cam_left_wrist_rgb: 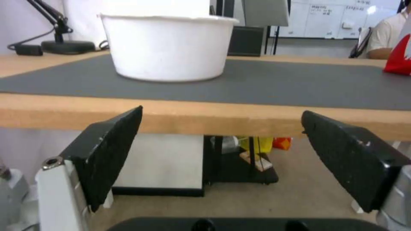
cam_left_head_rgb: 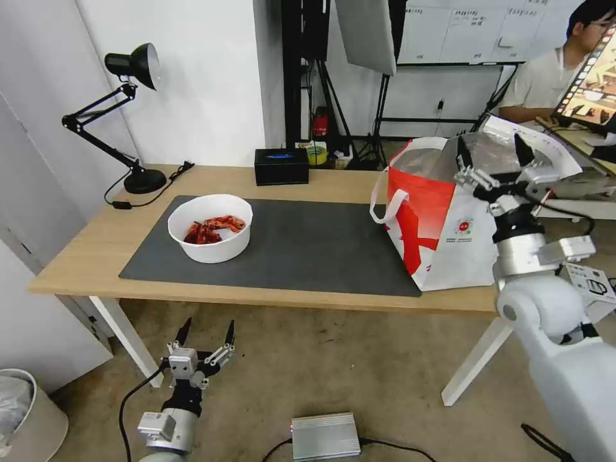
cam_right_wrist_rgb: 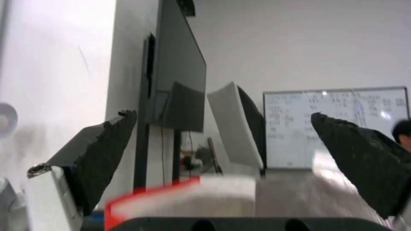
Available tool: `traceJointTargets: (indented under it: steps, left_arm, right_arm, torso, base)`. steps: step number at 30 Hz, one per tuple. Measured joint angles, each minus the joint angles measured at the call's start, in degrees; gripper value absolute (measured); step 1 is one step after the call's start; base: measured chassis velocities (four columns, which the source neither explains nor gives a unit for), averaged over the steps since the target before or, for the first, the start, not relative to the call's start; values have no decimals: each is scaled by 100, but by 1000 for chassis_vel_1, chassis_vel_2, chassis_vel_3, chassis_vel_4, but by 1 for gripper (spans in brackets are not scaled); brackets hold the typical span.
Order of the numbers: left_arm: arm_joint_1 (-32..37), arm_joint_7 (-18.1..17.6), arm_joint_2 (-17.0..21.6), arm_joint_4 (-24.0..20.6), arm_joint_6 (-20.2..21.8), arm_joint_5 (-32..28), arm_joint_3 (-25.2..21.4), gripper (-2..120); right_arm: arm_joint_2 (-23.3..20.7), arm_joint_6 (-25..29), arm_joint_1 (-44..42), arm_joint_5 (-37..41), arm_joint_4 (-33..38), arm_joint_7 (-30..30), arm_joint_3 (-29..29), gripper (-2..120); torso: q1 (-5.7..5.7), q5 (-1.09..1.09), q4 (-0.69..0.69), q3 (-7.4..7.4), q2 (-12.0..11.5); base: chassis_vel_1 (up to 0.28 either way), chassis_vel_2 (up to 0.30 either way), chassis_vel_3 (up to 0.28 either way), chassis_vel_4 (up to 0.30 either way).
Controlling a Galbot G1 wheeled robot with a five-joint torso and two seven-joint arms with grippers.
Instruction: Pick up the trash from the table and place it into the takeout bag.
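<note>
A white bowl (cam_left_head_rgb: 210,228) holding red scraps sits on the left part of the dark grey mat (cam_left_head_rgb: 301,247) on the light-wood table (cam_left_head_rgb: 90,247); the left wrist view shows the bowl (cam_left_wrist_rgb: 168,46) from the side, beyond the table's front edge. The white and red takeout bag (cam_left_head_rgb: 443,218) stands open at the table's right end, foil lining showing; its red and white rim (cam_right_wrist_rgb: 171,195) appears in the right wrist view. My right gripper (cam_left_head_rgb: 494,153) hangs open over the bag's mouth, empty. My left gripper (cam_left_head_rgb: 206,333) is open and empty, low in front of the table, below its edge.
A black tissue box (cam_left_head_rgb: 281,165) stands at the table's back edge, and a black desk lamp (cam_left_head_rgb: 128,115) at the back left corner. On the floor lie a silver box (cam_left_head_rgb: 324,435) with cables and a bin (cam_left_head_rgb: 25,417) at the left.
</note>
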Motion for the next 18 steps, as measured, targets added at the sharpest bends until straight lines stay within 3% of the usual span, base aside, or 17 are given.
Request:
traceJointTargets:
  steps: [6,18]
  left_arm:
    - [6,2,26,-73,-1,-8,-5,100]
    - [31,7,54,-119,-1,-76,6,100]
  right_arm:
    - [449,-341,-900,-335,354,107,363,100]
    - [1161,-801,-2088,-819,996,62,489,100]
  torso:
    - [0,0,-1,0,0]
    - [0,0,-1,0,0]
  base:
    - [0,0,0,0]
    - [0,0,0,0]
